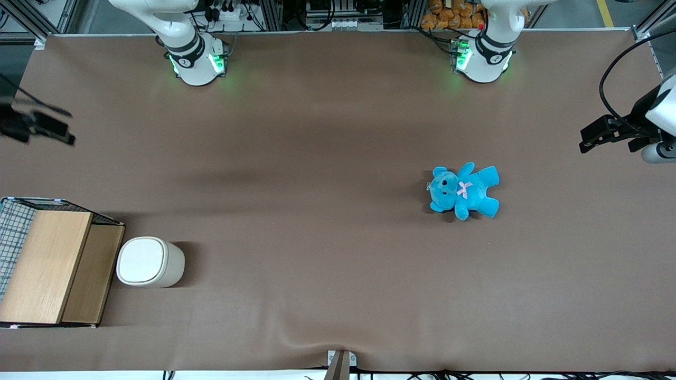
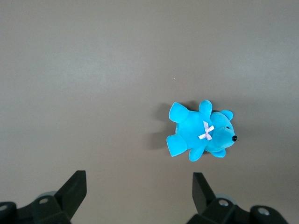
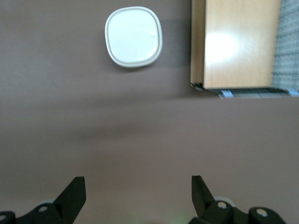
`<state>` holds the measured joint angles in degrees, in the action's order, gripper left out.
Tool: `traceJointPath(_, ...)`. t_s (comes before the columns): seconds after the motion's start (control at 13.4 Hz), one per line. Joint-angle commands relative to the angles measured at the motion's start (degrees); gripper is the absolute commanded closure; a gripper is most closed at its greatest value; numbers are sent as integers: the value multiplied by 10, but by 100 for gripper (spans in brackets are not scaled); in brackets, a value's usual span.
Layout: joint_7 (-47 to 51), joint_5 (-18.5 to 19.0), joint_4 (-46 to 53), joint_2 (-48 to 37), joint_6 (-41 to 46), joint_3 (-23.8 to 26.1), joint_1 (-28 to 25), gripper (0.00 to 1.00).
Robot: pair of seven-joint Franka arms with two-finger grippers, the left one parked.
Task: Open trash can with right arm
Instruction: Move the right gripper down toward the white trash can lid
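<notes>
**A:** Where's the trash can (image 1: 150,262)?

**B:** On the counter (image 1: 317,158), toward my working arm's end, upright, just beside the wooden box with wire mesh (image 1: 50,266). I can't tell whether the two touch. Lid is down. The wrist camera looks straight onto it: trash can (image 3: 134,36) with the wooden box (image 3: 236,44) next to it.

**A:** How will it handle?

**B:** My guess is light, thin plastic with a smooth, slick shell, and probably empty. A sideways shove would likely slide or tip it. The lid (image 3: 134,35) looks like a rounded-square push type, so I wouldn't grip anything. I'd press straight down on the lid, near the middle or a little toward one edge. Which edge has the hinge isn't visible.

**A:** Tool state?

**B:** The tool (image 3: 135,198) is spread wide, both fingers (image 3: 74,193) apart, with nothing between them and touching nothing. It's hovering above bare counter, well apart from the can. In the front view the right arm's tool (image 1: 37,129) sits out at the frame edge, farther from the front camera than the can.

**A:** Anything else around?

**B:** A blue teddy bear (image 1: 463,190), toward the parked arm's end and well away. It's not in my way.

**A:** Progress?

**B:** Nothing done yet; the lid is untouched. I'd close the fingers before pressing so there's one blunt tip.
</notes>
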<state>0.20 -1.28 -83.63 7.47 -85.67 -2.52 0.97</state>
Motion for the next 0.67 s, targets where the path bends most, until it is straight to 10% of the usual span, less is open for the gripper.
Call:
traceJointPath(0.0, 4, 20, 66, 117, -69, -2, -25, 0)
traceJointPath(0.3, 4, 44, 66, 195, -176, -2, -25, 0)
traceJointPath(0.37, 4, 44, 66, 210, -193, -2, -24, 37)
traceJointPath(0.45, 4, 44, 66, 223, -211, -2, -18, 97)
traceJointPath(0.6, -3, 44, 63, 245, -243, -4, -11, 100)
